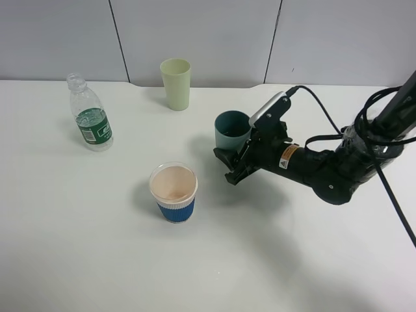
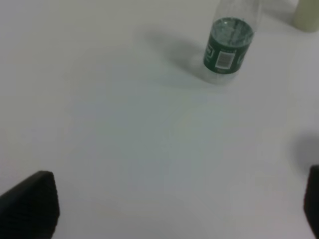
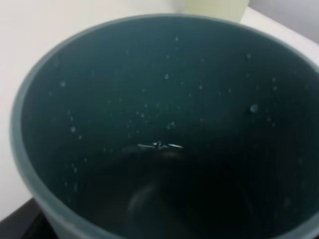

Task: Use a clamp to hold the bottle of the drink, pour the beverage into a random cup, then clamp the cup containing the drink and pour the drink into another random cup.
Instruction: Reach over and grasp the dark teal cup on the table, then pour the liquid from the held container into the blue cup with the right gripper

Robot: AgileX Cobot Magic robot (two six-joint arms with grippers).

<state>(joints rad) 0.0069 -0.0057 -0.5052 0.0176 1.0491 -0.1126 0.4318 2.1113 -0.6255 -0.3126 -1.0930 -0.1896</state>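
Teal cup [image 3: 159, 124] overflows the right wrist view, rim partly clipped. Left wrist view chops the neck off the bottle [image 2: 227, 47], label print too blurred to read.

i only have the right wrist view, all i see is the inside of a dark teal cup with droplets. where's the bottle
observer: the clear plastic bottle with the green label stands upright at the far left of the white table, well away from the right gripper.
operator: which cup is nearest this one
observer: the pale green cup, behind and to the left of the dark teal cup in the exterior high view.
operator: left arm doing anything
observer: the left gripper is open, with nothing between its fingers and the bottle ahead of it.
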